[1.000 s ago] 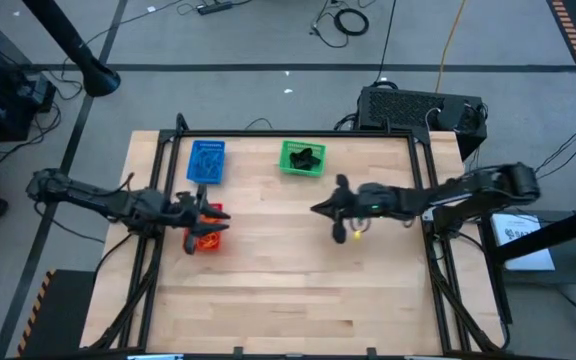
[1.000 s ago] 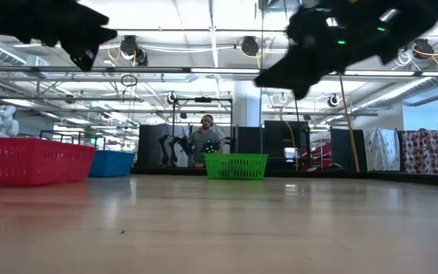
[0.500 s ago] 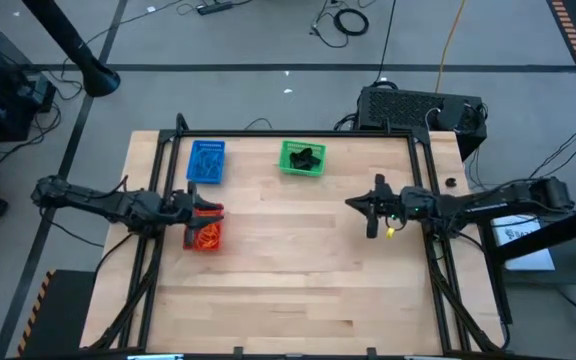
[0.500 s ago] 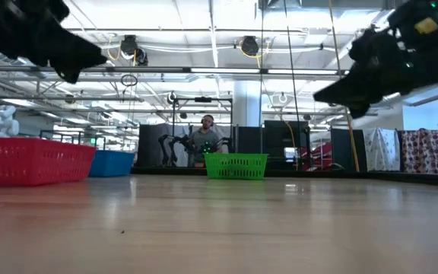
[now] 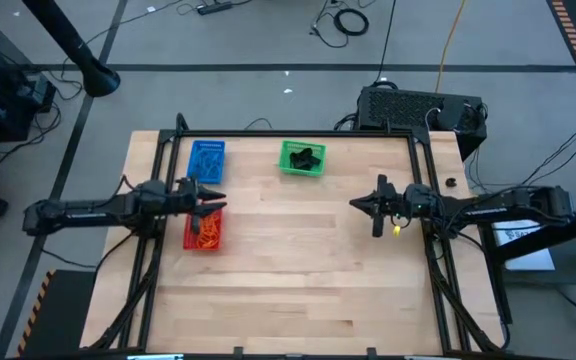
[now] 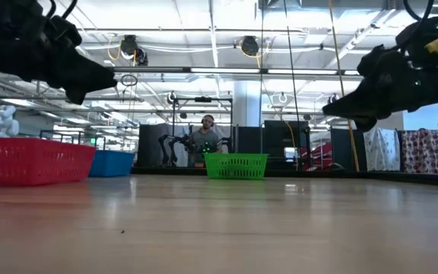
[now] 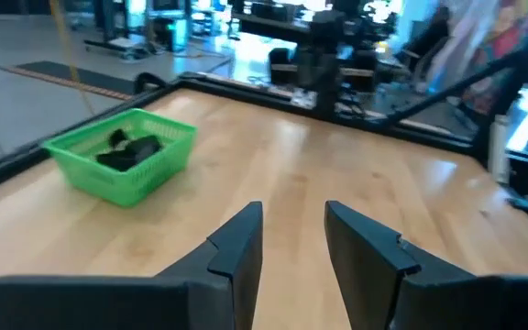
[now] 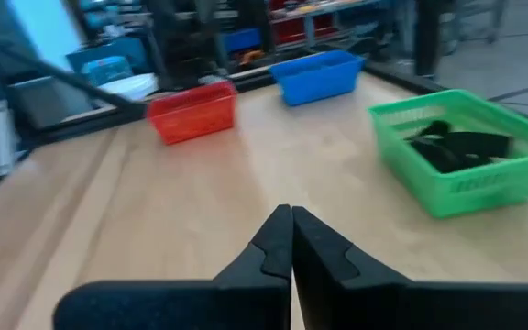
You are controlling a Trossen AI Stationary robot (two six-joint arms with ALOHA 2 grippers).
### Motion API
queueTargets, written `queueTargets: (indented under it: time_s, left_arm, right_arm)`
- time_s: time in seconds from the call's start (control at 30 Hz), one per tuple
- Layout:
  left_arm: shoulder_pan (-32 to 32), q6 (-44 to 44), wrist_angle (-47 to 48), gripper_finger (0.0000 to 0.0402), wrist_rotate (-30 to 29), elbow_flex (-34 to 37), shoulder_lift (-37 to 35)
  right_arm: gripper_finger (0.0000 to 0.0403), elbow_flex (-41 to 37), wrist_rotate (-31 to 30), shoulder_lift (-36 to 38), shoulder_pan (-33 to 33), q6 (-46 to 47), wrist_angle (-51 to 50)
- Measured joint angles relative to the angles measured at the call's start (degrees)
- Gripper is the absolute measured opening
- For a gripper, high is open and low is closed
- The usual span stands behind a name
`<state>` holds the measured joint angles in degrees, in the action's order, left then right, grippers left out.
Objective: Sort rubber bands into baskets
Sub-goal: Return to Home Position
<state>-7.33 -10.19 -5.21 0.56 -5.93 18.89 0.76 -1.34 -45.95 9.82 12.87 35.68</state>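
A: So, where do the baskets sit?
B: All 3 on the pale wooden counter (image 5: 298, 280). Far left, the blue rectangular plastic mesh basket (image 5: 207, 161); far, approx. ctr, the green rectangular plastic mesh basket (image 5: 302, 158); left, just nearer than the blue one, the red rectangular plastic mesh basket (image 5: 189, 232).
A: And the bands?
B: The thin blue rubber bands (image 5: 208, 158) lie in the blue basket, thin black rubber bands (image 5: 308, 155) heaped in the green one, thin orange rubber bands (image 5: 205, 237) in the red one.
A: Left arm?
B: The dark two-finger left gripper (image 5: 216, 198) hangs above the counter, over the red basket's far edge, just near of the blue one, pointing right. Fingers a small way apart, nothing btw. them. Its wrist view looks across to the green basket w/ the black bands inside.
A: Right arm?
B: The dark two-finger right gripper (image 5: 354, 205) is right of ctr, off the counter, well apart from all 3 baskets, pointing left. Fingers pressed together, tips touching, gripping nothing.
A: Low view add anything?
B: Both arms show high up, left and right, above the counter top; red and blue baskets at left, green one far, mid-picture. Behind the green basket a person (image 6: 206, 137) shows in the room. Just beyond the counter's far right corner sits a black vented box (image 5: 418, 108).
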Motion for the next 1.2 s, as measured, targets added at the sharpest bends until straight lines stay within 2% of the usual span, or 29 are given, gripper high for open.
queueTargets:
  time_s: [0.07,0.2,0.4,0.63,0.83,1.03,1.2]
  left_arm:
    - [-2.02,0.26,0.36,0.0127,0.29,0.00,-0.43]
    - [-4.82,0.10,2.05,0.0127,0.53,-0.01,-2.76]
    - [-4.92,-0.98,10.81,0.0127,1.22,-0.02,-9.75]
    - [-4.92,-0.44,11.50,0.0127,0.84,-0.07,-16.23]
    - [-4.92,-0.93,13.99,0.0127,0.68,-0.01,-17.96]
    - [-4.92,-1.50,6.24,0.0127,0.36,4.70,-17.74]
    - [-4.92,-1.03,3.40,0.0127,0.27,5.34,-17.51]
  right_arm:
    - [0.0000,0.02,2.21,0.15,0.85,-0.29,-0.03]
    - [0.0000,0.02,2.83,1.18,2.67,-1.57,-0.48]
    - [0.0000,0.02,2.82,3.75,3.93,-3.33,-4.08]
    - [0.0000,0.02,2.38,6.15,5.14,-4.04,-5.67]
    - [0.0000,0.04,-0.13,9.08,5.36,-6.51,-8.73]
    - [0.0000,0.04,-0.20,12.53,5.73,-8.02,-16.09]
    - [0.0000,0.04,0.15,15.13,5.73,-9.45,-22.43]
